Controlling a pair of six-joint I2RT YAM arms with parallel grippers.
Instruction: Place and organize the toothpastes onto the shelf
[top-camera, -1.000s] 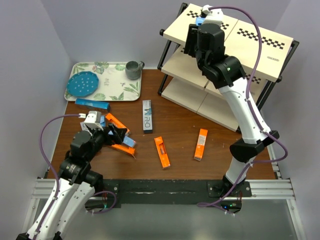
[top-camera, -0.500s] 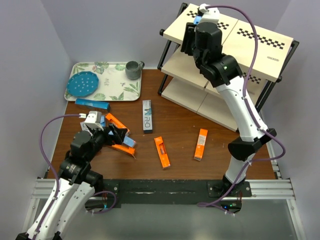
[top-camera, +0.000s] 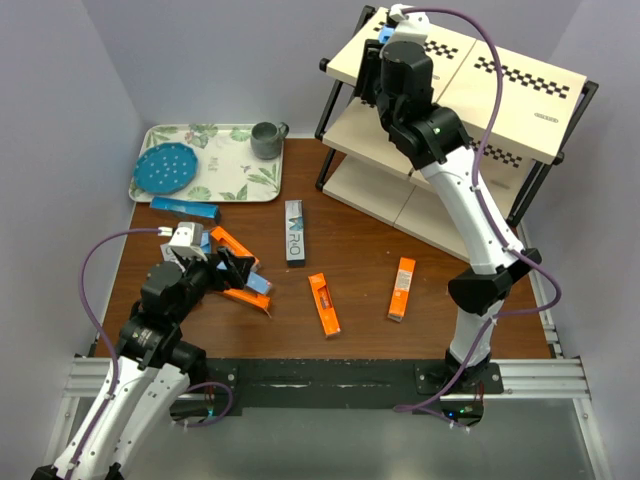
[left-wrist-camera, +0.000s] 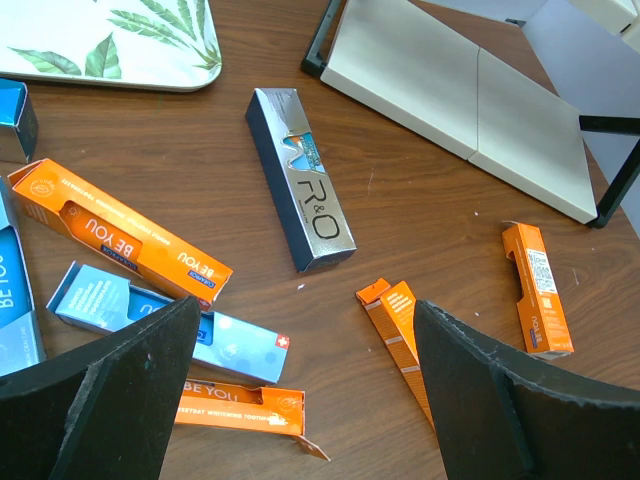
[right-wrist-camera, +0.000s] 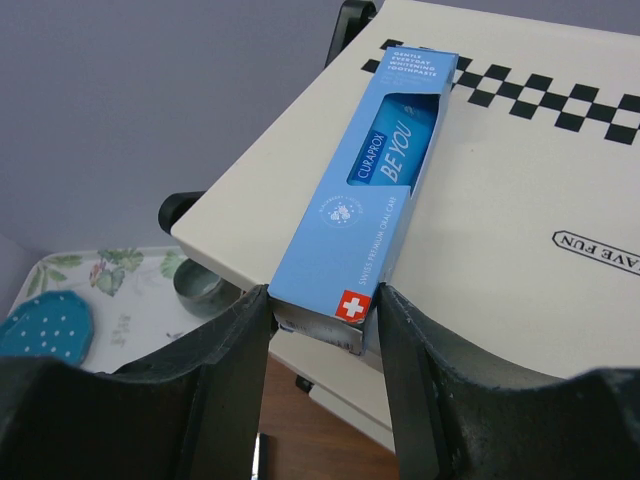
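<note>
The placing step is in hand: a blue box (right-wrist-camera: 375, 200) is laid along the left edge of the shelf's (right-wrist-camera: 520, 220) top board, its near end clamped between the fingers of the right gripper (right-wrist-camera: 322, 300). Release, then a clean withdrawal, is called for next. The left gripper (left-wrist-camera: 305, 310) is held wide apart over the loose boxes (left-wrist-camera: 120, 235), well short of the shelf.

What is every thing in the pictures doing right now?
right end effector, closed on the blue toothpaste box.
blue toothpaste box, lying flat on the top board of the shelf.
left end effector, wide open, holding nothing, above loose boxes.
grey toothpaste box, lying flat on the table.
middle orange box, flat on the table, end flap open.
cup, upright on the leaf tray.
</note>
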